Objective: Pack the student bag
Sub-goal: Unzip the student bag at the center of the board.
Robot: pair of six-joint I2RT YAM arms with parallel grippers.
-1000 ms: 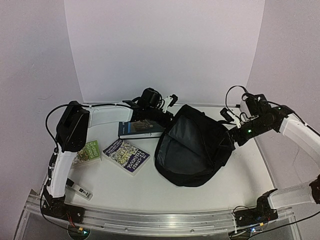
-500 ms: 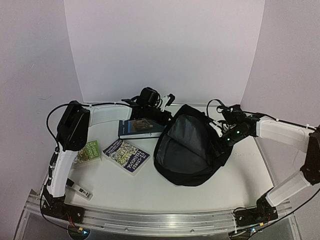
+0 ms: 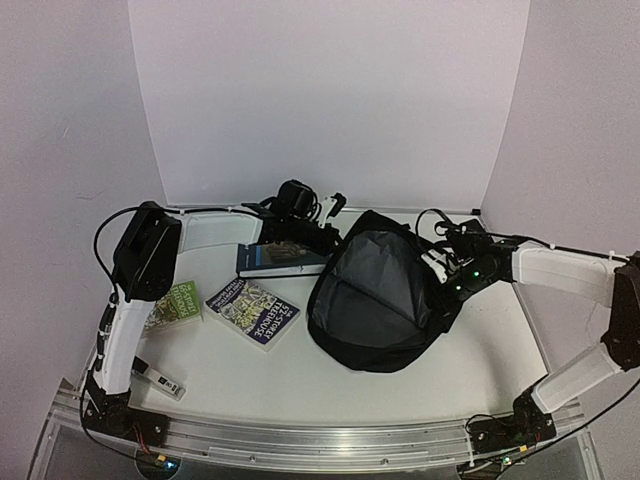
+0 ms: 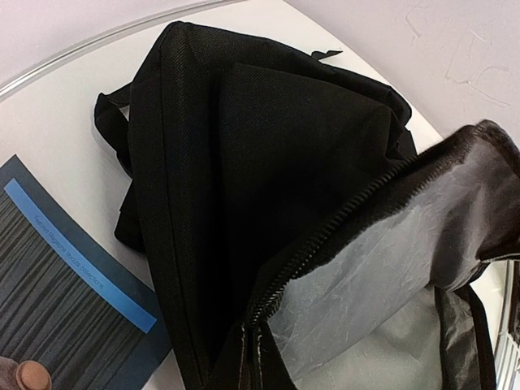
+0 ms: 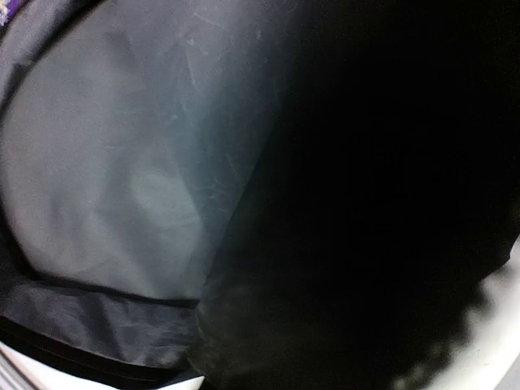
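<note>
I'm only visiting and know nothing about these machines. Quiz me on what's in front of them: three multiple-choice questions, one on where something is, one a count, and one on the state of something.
1. Where do the books lie relative to the student bag?
A. inside it
B. on the table, on the left arm's side of it
C. stacked on top of it

2. How many books are out on the table?
A. one
B. three
C. five

3. How is the student bag?
A. zipped shut
B. folded flat
C. gaping open

Answers:
1 B: the dark blue book, purple book and green book all lie on the white table, left of the bag in the top view.
2 B: those three are the only books in view.
3 C: its mouth stands wide, with the grey lining showing inside.
</note>
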